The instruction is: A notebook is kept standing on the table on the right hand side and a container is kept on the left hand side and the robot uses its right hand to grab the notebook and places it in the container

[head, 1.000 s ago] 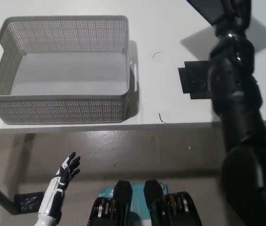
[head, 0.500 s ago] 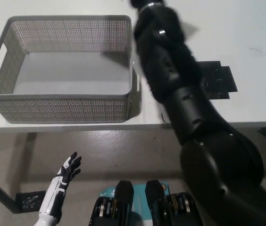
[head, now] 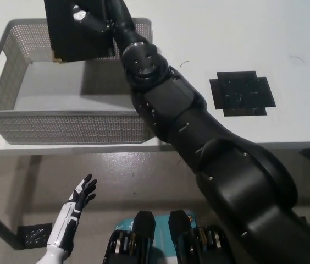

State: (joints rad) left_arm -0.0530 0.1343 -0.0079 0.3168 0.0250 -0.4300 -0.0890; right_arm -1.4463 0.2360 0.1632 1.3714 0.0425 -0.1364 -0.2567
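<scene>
white table (head: 243, 33) | black cross-shaped patch (head: 242, 93) lying flat on it, right side

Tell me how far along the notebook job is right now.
Done: the right hand has the black notebook gripped and raised off the table, with the arm stretched across to the grey mesh container. In hand: the notebook hangs above the container's far side. Left: lowering it inside and letting go; the container floor shows nothing in it yet. The white left hand rests open below the table edge.
</scene>
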